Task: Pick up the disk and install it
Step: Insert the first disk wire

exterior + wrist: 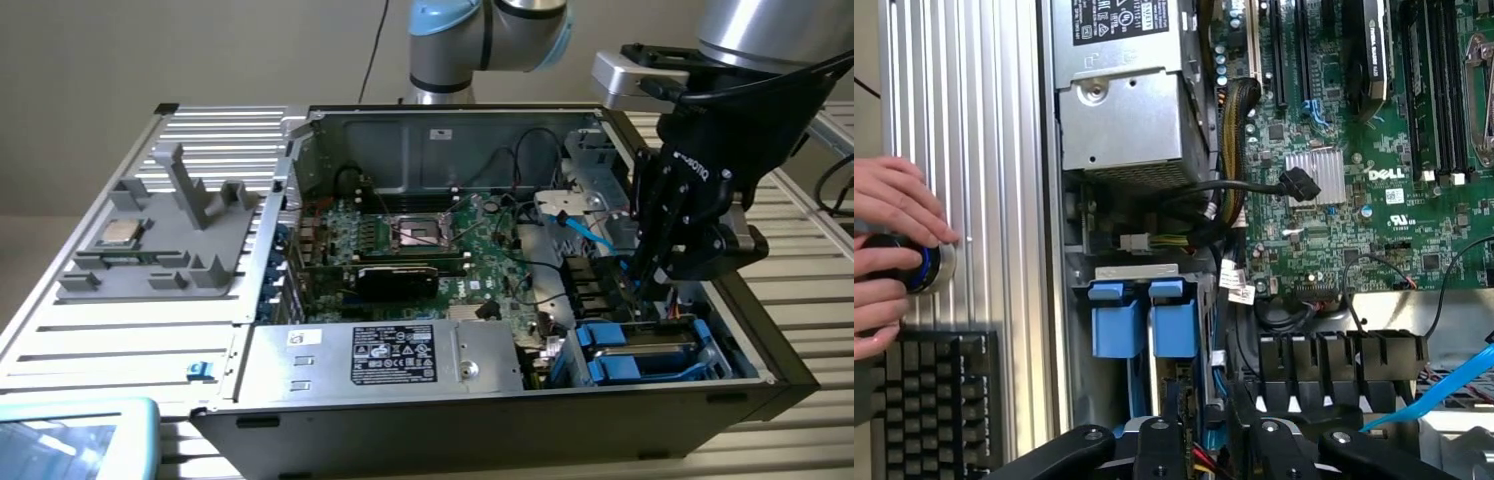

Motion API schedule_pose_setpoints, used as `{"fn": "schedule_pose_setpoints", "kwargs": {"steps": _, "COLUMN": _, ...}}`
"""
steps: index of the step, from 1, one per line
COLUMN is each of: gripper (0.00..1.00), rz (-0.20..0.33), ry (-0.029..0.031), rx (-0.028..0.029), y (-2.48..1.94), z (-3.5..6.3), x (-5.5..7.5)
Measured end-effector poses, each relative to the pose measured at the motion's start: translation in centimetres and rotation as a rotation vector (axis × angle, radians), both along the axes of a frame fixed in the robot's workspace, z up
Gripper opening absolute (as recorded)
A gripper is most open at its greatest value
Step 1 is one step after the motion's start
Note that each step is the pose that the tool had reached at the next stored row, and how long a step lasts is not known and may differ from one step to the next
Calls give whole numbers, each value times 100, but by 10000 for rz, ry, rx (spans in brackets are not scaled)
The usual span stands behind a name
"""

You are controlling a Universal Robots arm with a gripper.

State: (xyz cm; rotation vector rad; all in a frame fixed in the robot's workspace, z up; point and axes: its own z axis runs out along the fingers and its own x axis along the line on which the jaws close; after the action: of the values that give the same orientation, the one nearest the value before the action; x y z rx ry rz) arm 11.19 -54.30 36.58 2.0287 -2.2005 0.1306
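Blue plastic marks the disk [643, 352], seated in the drive cage at the near corner of the open computer case [400, 420], its carrier tabs [1152, 318] facing outward so it can slide along the bay. Just above it hangs the gripper [654, 285], reaching down into the case beside the cage; its fingers are partly open, though whether they are closing I cannot tell. Farther in lies the motherboard [414, 235], and beyond the case wall a grey fixture [154, 245] keeps a small silver chip [120, 232] out of the way

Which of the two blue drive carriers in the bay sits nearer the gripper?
The carrier on the motherboard side, next to the motherboard, is closest to the gripper; the other carrier sits beyond it, toward the case edge.
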Motion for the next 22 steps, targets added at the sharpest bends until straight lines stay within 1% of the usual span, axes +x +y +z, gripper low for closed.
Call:
{"fn": "schedule_pose_setpoints", "kwargs": {"steps": 1, "gripper": 28, "rz": 0, "ry": 0, "rx": 5, "y": 0, "z": -1, "x": 0}}
{"fn": "schedule_pose_setpoints", "kwargs": {"steps": 3, "gripper": 16, "rz": 0, "ry": 0, "rx": 28, "y": 0, "z": -3, "x": 0}}
{"fn": "schedule_pose_setpoints", "kwargs": {"steps": 7, "gripper": 16, "rz": 0, "ry": 3, "rx": 120, "y": -4, "z": -5, "x": 0}}
{"fn": "schedule_pose_setpoints", "kwargs": {"steps": 22, "gripper": 16, "rz": 0, "ry": 4, "rx": 123, "y": -5, "z": -3, "x": 0}}
